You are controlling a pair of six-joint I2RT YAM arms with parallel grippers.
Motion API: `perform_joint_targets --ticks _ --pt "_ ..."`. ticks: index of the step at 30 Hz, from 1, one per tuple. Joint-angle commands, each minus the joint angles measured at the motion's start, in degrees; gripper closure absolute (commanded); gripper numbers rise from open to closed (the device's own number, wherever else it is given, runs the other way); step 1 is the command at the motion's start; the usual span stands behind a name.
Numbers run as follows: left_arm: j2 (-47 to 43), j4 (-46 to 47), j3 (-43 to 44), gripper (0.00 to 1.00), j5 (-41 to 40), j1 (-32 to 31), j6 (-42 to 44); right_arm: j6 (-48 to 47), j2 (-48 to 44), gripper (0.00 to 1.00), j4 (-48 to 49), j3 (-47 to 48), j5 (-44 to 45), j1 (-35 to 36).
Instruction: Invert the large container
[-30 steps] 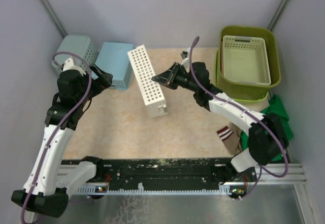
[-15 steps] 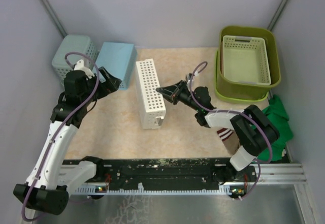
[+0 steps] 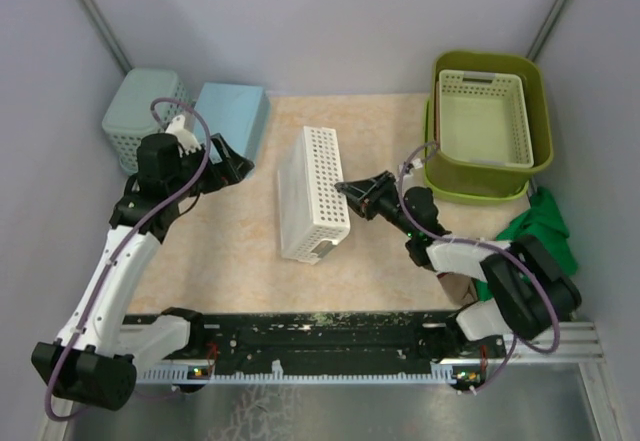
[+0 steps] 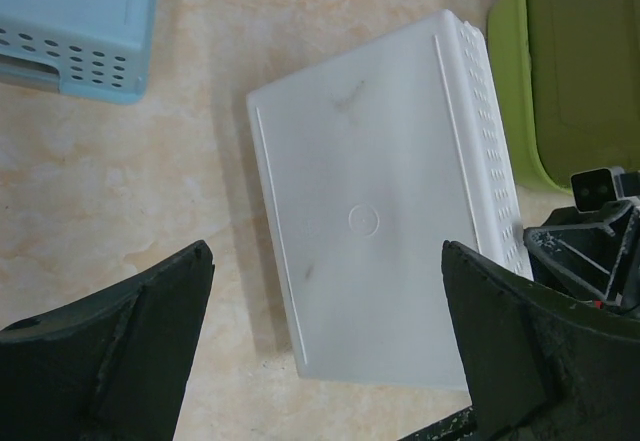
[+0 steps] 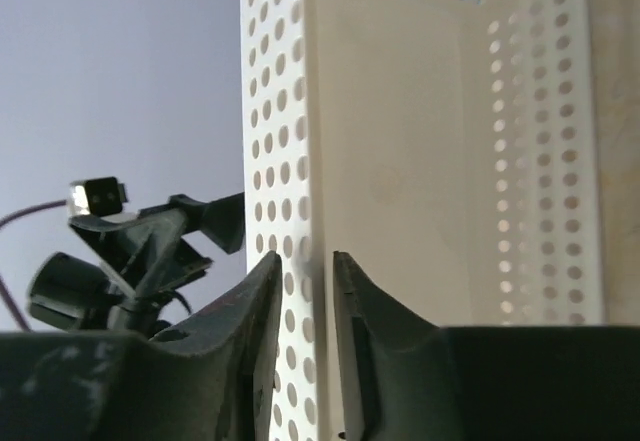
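The large lime-green container (image 3: pixel 470 191) stands at the back right with a cream perforated basket (image 3: pixel 485 119) in it; its edge also shows in the left wrist view (image 4: pixel 515 81). Neither gripper touches it. My right gripper (image 3: pixel 345 189) is opening around the perforated wall of a white basket (image 3: pixel 315 196), which rests tipped on its long side mid-table. In the right wrist view the fingers (image 5: pixel 260 301) stand slightly apart on either side of that wall (image 5: pixel 275 111). My left gripper (image 3: pixel 235 161) is open and empty, left of the white basket, facing its plain bottom (image 4: pixel 370 221).
A teal perforated basket (image 3: pixel 145 111) and a blue basket (image 3: pixel 232 113) sit at the back left. A green cloth (image 3: pixel 540 236) lies at the right edge, near the right arm. Grey walls close in the table on three sides.
My right gripper has pulled the white basket nearer and to the right, tipping it so its bottom faces up and left. The left gripper has moved slightly to the right and down.
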Motion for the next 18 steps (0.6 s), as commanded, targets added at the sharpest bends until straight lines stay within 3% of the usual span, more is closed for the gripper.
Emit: perform_joint_targets --ticks 1,3,5,12,14,18 --pt "0.8 3.15 -0.49 0.0 5.01 0.23 1.82 -12.79 -11.82 0.6 -22.19 1.83 6.61 -0.4" --pt "1.56 3.38 -0.36 0.0 6.33 0.22 1.79 -16.58 -16.22 0.42 -32.4 3.53 9.45 -0.48" --pt "2.3 3.66 -0.42 0.0 7.7 0.15 1.78 -20.29 -18.87 0.3 -39.76 5.37 11.9 -0.57" --pt "3.54 3.8 -0.78 0.0 10.29 -0.23 3.29 -29.07 -24.63 0.25 -55.37 10.23 15.98 -0.51" --pt "3.99 3.17 -0.64 0.0 10.21 -0.93 3.91 -32.14 -25.71 0.14 -60.01 11.27 17.33 -0.4" --pt "4.23 2.82 -0.74 0.0 8.57 -2.17 4.39 -39.96 -26.32 0.11 -70.23 13.99 20.68 0.76"
